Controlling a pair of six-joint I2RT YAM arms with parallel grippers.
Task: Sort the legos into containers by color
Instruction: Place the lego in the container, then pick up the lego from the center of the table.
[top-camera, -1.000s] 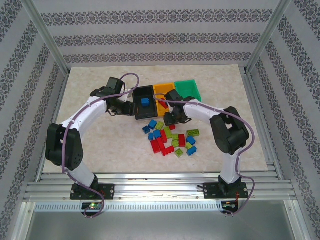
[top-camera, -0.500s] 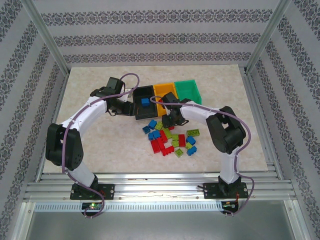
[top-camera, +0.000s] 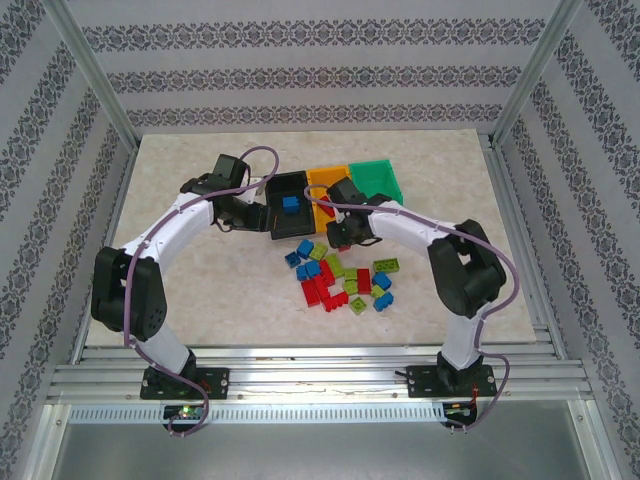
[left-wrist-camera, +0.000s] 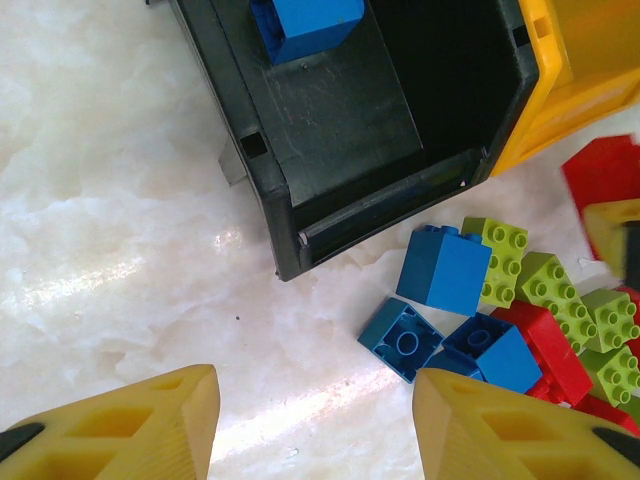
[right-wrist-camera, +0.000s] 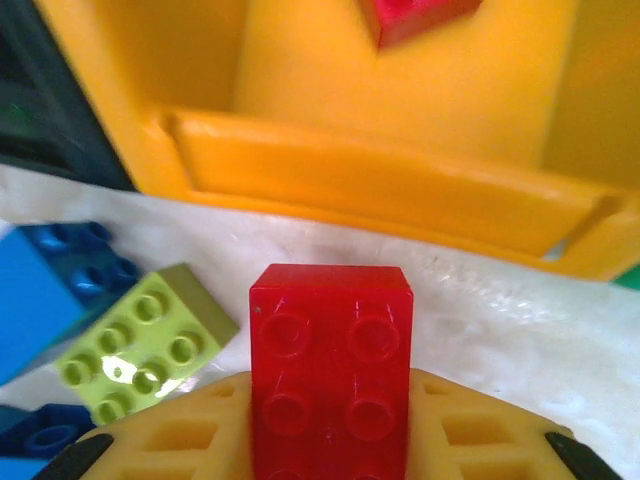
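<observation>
The right gripper (right-wrist-camera: 330, 440) is clenched on 1 red brick (right-wrist-camera: 330, 350), pinched between its 2 yellow fingers (right-wrist-camera: 170, 435). Just past the fingertips, on their left, 1 lime brick (right-wrist-camera: 145, 350) lies on the table (right-wrist-camera: 520, 310) beside a blue brick (right-wrist-camera: 45, 290). Straight ahead of the held brick, across a strip of bare table, stands the near wall of the orange-yellow bin (right-wrist-camera: 380, 180). A second red piece (right-wrist-camera: 410, 15) lies inside near the bin's middle.

The left gripper (left-wrist-camera: 315, 430) is released, its fingers spread wide with nothing between them and bare table below. Ahead of it is the near corner of the black bin (left-wrist-camera: 330, 130), with 1 blue block (left-wrist-camera: 305, 25) near the middle of its floor. Ahead and to the right of these fingers lie loose legos (left-wrist-camera: 445, 270): 4 blue ones nearest, then lime and red ones farther right. Beyond them, the orange-yellow bin stands just beside the black one.

From above, the 3 bins stand in a row beyond both grippers, and the green bin (top-camera: 378, 180) is at the right end, next to the orange-yellow one.
</observation>
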